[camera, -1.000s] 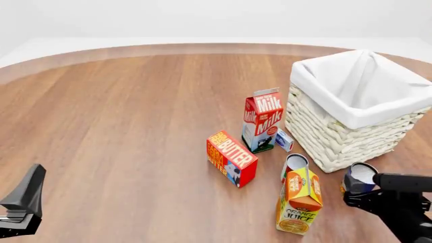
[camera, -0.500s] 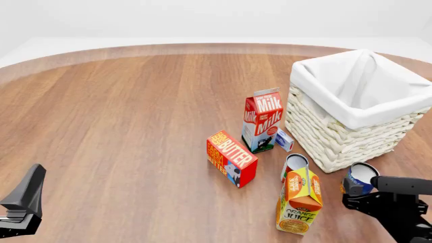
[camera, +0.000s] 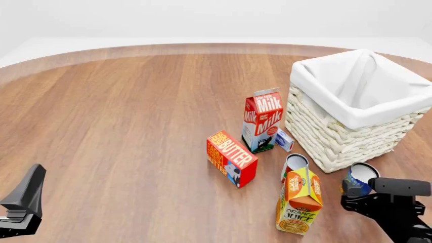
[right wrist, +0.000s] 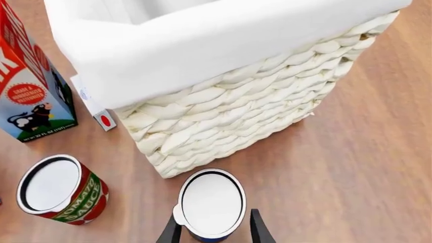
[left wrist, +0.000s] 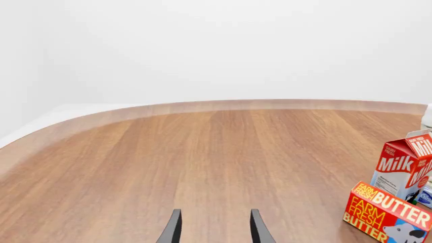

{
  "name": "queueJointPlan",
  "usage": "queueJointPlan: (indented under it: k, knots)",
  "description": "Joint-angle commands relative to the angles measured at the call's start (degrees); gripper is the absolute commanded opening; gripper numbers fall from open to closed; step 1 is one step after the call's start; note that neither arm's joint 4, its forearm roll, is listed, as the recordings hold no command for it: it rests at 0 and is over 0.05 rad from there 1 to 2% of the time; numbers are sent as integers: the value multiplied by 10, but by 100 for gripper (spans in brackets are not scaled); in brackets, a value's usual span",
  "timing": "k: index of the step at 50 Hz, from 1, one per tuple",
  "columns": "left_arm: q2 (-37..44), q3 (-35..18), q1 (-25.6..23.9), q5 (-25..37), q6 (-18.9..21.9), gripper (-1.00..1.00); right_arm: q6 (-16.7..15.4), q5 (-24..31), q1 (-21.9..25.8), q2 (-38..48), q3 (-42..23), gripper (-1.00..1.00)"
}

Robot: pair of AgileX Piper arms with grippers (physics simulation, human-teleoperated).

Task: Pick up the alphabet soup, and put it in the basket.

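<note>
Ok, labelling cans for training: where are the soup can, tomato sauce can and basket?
soup can (right wrist: 212, 203), right wrist view, pale lid.
tomato sauce can (right wrist: 51, 184), right wrist view, lid.
basket (camera: 322, 136), front view, woven wall.

Basket (camera: 337, 136): cream woven wicker w/ white cloth lining. Alphabet soup (camera: 358, 180): blue label, pale top; tomato can (right wrist: 59, 190): red/green label, white top. Milk carton (camera: 262, 121) red/white, butter box (camera: 231, 158) red/orange, juice carton (camera: 300, 200) orange/yellow.
</note>
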Motion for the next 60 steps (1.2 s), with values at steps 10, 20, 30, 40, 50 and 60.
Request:
queueJointPlan:
  k: [10, 20, 30, 40, 50, 60]
  knots:
    - [0, 0, 0, 0, 0, 100, 3, -3, 2, 1, 0, -100]
    - [0, 0, 0, 0, 0, 100, 2, 41, 4, -59, 0, -100]
    - [0, 0, 0, 0, 0, 100, -3, 110, 4, -150, 0, -100]
    - [0, 0, 0, 0, 0, 100, -5, 161, 5, -213, 0, -100]
    - [0, 0, 0, 0, 0, 100, -4, 244, 7, -314, 0, -100]
    - [0, 0, 0, 0, 0, 100, -6, 327, 5, -419, 0, -100]
